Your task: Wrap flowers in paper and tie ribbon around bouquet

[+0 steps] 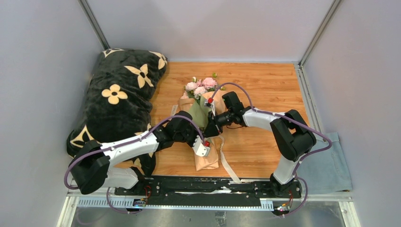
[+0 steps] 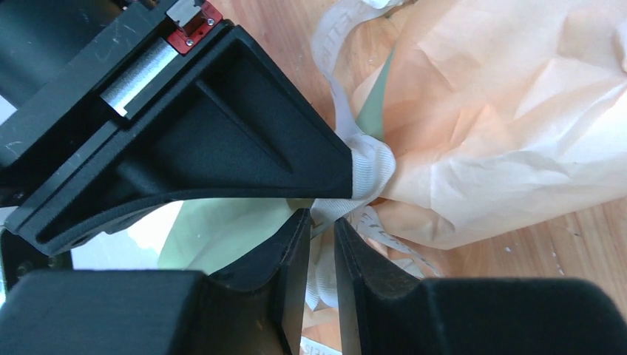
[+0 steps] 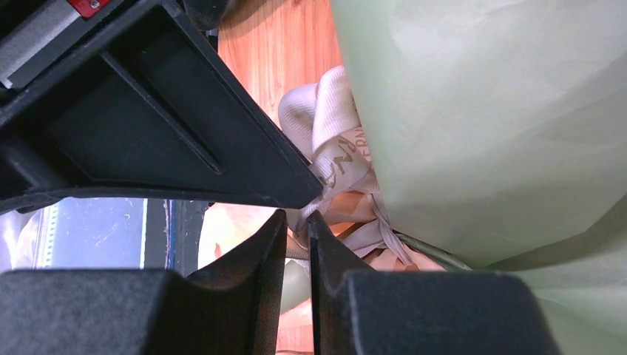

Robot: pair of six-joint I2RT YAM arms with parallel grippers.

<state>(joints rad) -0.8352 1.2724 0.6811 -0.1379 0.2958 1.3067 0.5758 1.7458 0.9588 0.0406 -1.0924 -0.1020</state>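
— Where is the bouquet (image 1: 190, 107)?
— Lying in the middle of the wooden desk (image 1: 265, 90). The pink flowers (image 1: 202, 86) point to the far side and the narrow end of the peach paper (image 1: 208, 161) points toward the arm bases. Both arms meet over its waist.
— And the ribbon (image 2: 370, 166)?
— It is bunched around the gathered paper at that waist, with printed lettering on it. One cream end trails across the desk toward the near edge.
— The left arm's fingers (image 2: 281, 296)?
— Slightly open, closing on a strand of the ribbon that shows in the gap between them.
— The right arm's fingers (image 3: 259, 281)?
— Close together, with a thin gap. A ribbon strand runs to their tips beside the olive green inner fold, but I cannot tell whether they clamp it.
— Anything else on the desk?
— A black cushion (image 1: 120, 94) with cream flower motifs on the left, and a grey-blue cloth (image 1: 333, 165) beyond the right edge.
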